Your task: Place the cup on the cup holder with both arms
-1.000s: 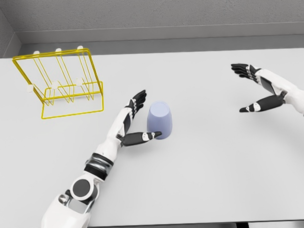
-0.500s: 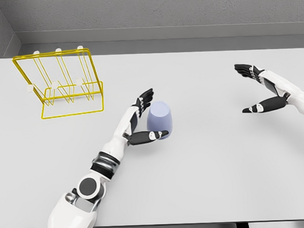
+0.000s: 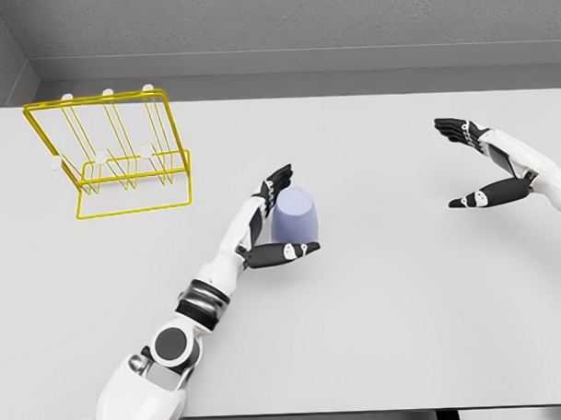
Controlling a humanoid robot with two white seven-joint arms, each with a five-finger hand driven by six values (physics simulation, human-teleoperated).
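Your left hand (image 3: 273, 221) sits spread around the lavender cup (image 3: 294, 215) at frame centre, thumb below and fingers behind, likely bracketing it for a grasp. The yellow cup holder (image 3: 113, 151) waits upper left; your right hand (image 3: 489, 168) hangs open far right.

On the table (image 3: 376, 317), the cup (image 3: 294, 215) stands upside down near the middle, a little right of centre. The cup holder (image 3: 113, 151) sits well apart from it, toward the far left corner, with its upright rack at the back and its base frame toward the front. The left robot hand (image 3: 270, 224) lies just beside the cup on its left, fingers behind the cup and thumb in front of it. The right robot hand (image 3: 482, 161) hangs over the table's far right side, well apart from the cup.
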